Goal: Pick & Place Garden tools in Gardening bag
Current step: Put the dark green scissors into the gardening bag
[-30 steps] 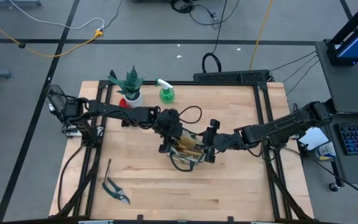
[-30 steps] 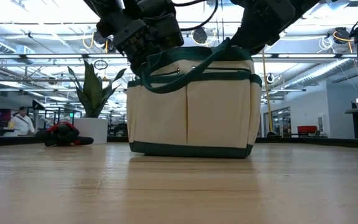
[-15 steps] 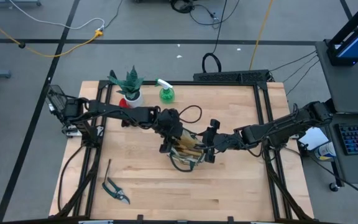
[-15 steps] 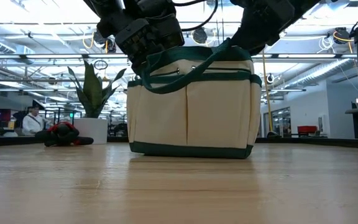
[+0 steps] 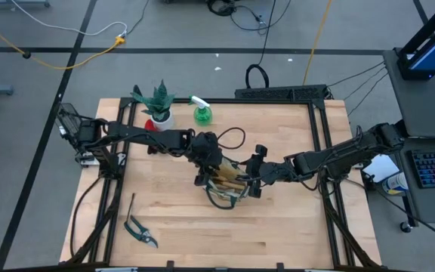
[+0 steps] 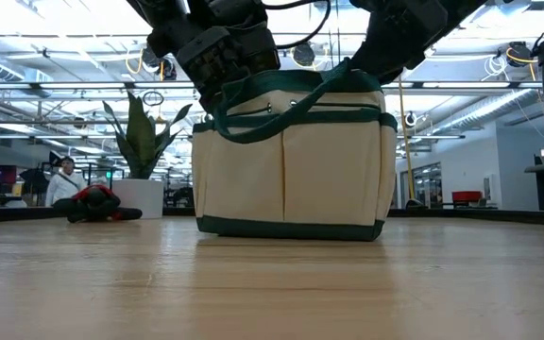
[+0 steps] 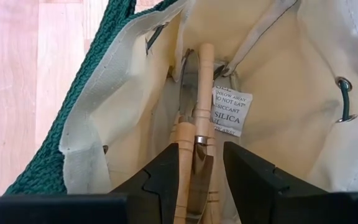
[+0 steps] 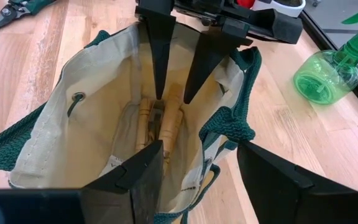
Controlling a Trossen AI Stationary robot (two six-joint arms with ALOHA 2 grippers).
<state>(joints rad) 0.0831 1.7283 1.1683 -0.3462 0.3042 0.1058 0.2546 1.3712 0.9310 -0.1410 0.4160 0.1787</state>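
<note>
Gardening bag (image 5: 227, 187) sits mid-counter, mouth open, w/ wooden-handled trowels (image 7: 194, 143) lying inside it. Left tool (image 7: 196, 163) is down in the bag mouth, fingers (image 7: 169, 168) parted either side of a wooden handle; can't tell if they pinch it or just straddle it. Right tool (image 8: 194, 171) hovers over the bag's right rim, fingers spread wide, nothing in them. Both arms meet over the bag in the high view. Spray bottle (image 5: 202, 112), green w/ white nozzle, stands at the far edge of the counter (image 5: 293, 227), just right of a spiky plant in a white pot (image 5: 157, 106); red item (image 5: 149, 125) beside the pot. Pruning shears (image 5: 140, 233) lie near-left. Person (image 6: 62, 179) in the room behind, low view.
</note>
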